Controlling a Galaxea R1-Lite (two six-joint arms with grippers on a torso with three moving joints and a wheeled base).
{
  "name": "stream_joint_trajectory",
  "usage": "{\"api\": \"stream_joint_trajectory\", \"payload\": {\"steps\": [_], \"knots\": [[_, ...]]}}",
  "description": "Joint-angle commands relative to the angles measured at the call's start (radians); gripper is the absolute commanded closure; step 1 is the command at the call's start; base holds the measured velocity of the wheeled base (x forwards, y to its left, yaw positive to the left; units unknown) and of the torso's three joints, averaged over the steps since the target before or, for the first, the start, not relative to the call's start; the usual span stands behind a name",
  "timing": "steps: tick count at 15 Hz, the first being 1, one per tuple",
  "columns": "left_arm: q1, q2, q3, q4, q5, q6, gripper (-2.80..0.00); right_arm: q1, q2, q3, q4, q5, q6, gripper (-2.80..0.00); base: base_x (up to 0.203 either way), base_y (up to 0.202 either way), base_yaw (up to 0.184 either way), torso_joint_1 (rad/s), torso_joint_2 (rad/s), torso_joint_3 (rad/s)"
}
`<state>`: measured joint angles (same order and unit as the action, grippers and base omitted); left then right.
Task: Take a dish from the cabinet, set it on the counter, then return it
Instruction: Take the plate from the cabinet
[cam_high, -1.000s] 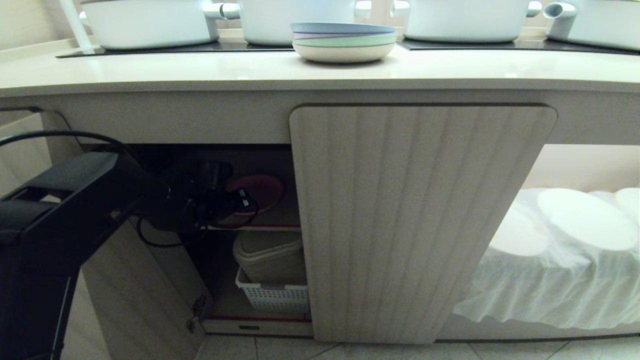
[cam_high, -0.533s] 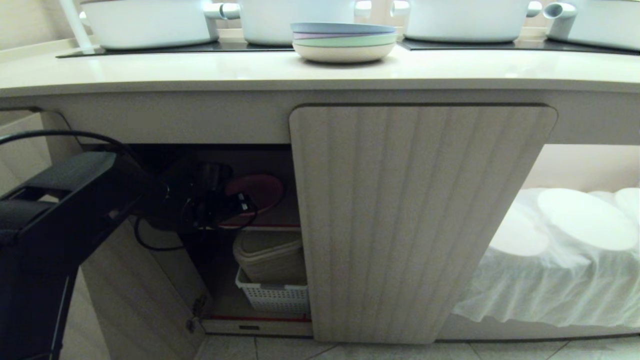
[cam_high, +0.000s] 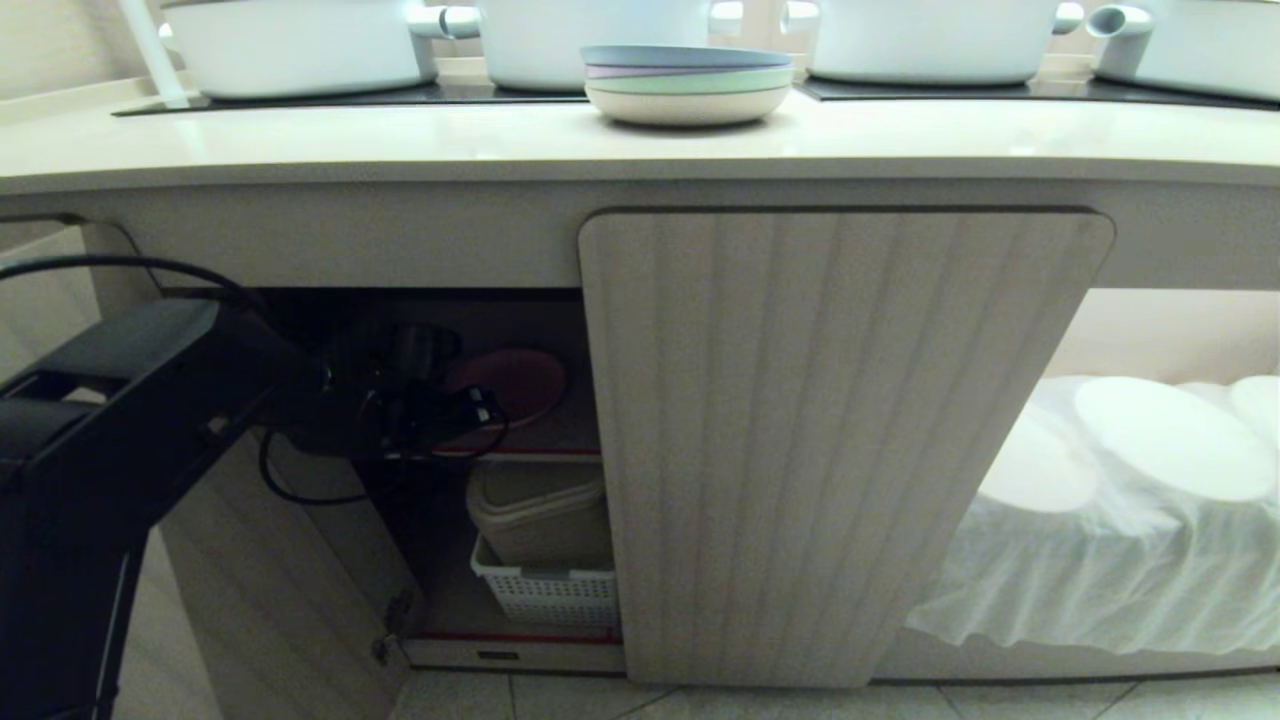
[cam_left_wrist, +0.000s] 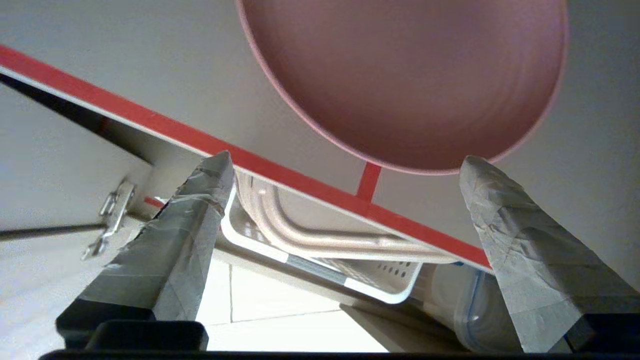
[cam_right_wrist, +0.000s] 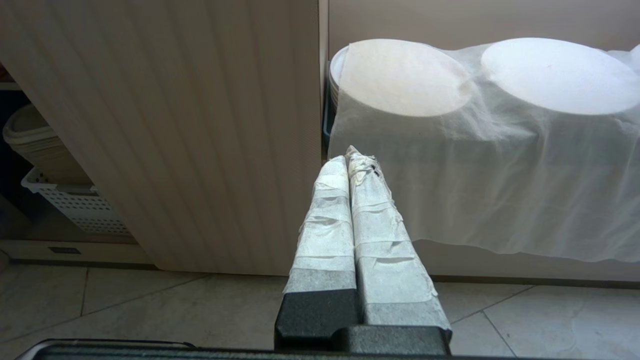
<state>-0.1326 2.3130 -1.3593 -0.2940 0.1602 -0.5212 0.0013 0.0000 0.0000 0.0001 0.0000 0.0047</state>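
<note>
The left gripper (cam_high: 455, 410) reaches into the open left half of the cabinet (cam_high: 845, 440), at the level of the red-edged shelf (cam_high: 540, 455). Seen from its wrist, its two taped fingers (cam_left_wrist: 187, 225) stand wide apart and hold nothing. The dish (cam_left_wrist: 405, 80), a round pink plate, lies flat on the shelf just beyond the fingertips, its near rim close to the shelf's red front edge and between the lines of the two fingers; it touches neither finger. In the head view the dish (cam_high: 510, 385) sits just past the gripper, deeper in the cabinet and slightly toward the closed door.

Below the shelf a white perforated basket (cam_high: 548, 592) rests on the cabinet floor with a beige container (cam_high: 535, 515) standing in it. Right of the opening, the fluted cabinet door is shut. Above the cabinet runs the counter (cam_high: 400, 140), where a blue-topped stack of pastel plates (cam_high: 688, 83) stands over the door's left edge, with white pots (cam_high: 300, 45) behind it on the black cooktop panels.

Right of the cabinet door, a doorless recess holds plates under a white cloth (cam_high: 1130, 520). The right gripper (cam_right_wrist: 352, 155) hangs in front of the door's right edge, above the tiled floor (cam_right_wrist: 125, 305), its taped fingers pressed together with nothing between them.
</note>
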Motion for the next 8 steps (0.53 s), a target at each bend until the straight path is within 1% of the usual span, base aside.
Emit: {"api": "stream_joint_trajectory", "payload": {"steps": [1,5,8], "knots": [[0.001,-0.003,-0.013,0.025,0.001,-0.006,-2.8,0.0,0.0,0.0,0.0,0.0,0.0,0.0,0.0,0.0,0.0,0.0,0.0,0.0],[0.005,-0.006,-0.018,0.062,-0.001,-0.014,-2.8,0.0,0.0,0.0,0.0,0.0,0.0,0.0,0.0,0.0,0.0,0.0,0.0,0.0],[0.005,-0.001,-0.02,0.056,0.001,-0.026,-2.8,0.0,0.0,0.0,0.0,0.0,0.0,0.0,0.0,0.0,0.0,0.0,0.0,0.0]]}}
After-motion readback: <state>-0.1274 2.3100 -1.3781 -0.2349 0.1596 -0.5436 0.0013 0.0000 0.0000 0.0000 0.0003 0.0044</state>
